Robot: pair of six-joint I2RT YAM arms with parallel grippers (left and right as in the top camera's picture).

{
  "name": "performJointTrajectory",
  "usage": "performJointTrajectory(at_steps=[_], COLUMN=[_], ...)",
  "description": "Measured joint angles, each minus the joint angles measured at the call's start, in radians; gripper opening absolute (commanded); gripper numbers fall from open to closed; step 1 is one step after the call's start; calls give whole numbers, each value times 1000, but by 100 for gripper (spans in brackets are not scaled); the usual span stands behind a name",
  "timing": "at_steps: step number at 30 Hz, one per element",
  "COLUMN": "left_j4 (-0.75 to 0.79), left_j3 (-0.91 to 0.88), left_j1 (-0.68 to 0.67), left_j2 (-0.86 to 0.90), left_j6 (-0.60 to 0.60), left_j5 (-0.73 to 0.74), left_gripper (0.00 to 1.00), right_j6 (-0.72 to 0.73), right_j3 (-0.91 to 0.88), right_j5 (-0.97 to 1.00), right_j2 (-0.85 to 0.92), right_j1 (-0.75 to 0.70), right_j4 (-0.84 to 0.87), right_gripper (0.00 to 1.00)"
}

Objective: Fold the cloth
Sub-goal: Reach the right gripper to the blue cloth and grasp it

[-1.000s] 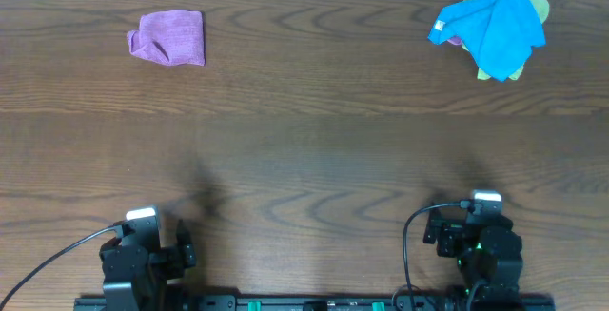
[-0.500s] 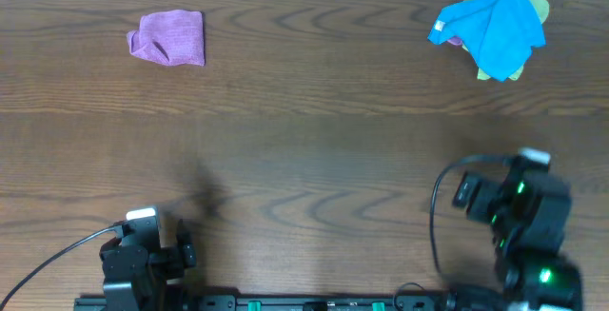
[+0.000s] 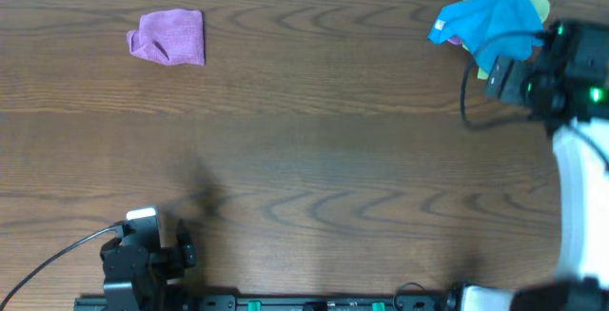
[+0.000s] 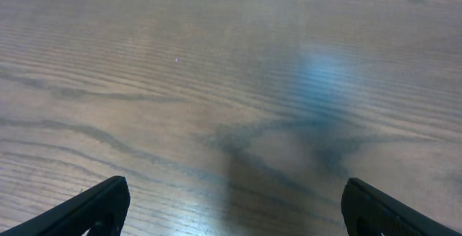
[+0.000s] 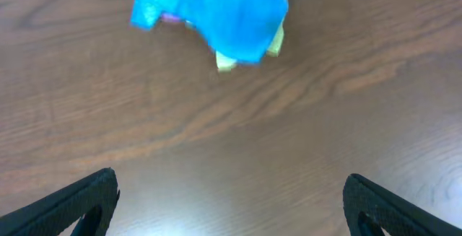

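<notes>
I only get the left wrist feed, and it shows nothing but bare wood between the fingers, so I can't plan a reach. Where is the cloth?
Observer: A purple cloth lies bunched at the far left of the table, well ahead of the left pincer.
Operator: Is that the only cloth?
Observer: No. A blue cloth is heaped on a yellow-green cloth at the far right.
Operator: And the other arm?
Observer: The right pincer is open just short of that heap's near edge, with nothing between its fingers.
</notes>
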Motion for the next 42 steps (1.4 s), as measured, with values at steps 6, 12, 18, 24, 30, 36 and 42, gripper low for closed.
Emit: performJointTrajectory(at_steps=[6, 12, 18, 24, 30, 36, 42], left_j4=[1, 1, 0, 1, 1, 1, 1], left_j3=[0, 0, 0, 0, 0, 0, 0], left_j1=[0, 0, 0, 0, 0, 0, 0], left_j2=[0, 0, 0, 0, 0, 0, 0], left_j6=[0, 0, 0, 0, 0, 0, 0], left_j5=[0, 0, 0, 0, 0, 0, 0], left_gripper=[95, 95, 95, 95, 95, 95, 95], right_j6=[-12, -34, -40, -40, -40, -39, -35], right_j3=[97, 101, 108, 108, 108, 108, 108], right_j5=[20, 28, -5, -37, -66, -89, -107], right_j2=[162, 257, 416, 539, 601, 642, 673], right_j1=[0, -9, -32, -59, -64, -64, -64], right_j4=[182, 372, 504, 606, 685, 740, 786], right_gripper=[99, 99, 99, 99, 97, 96, 94])
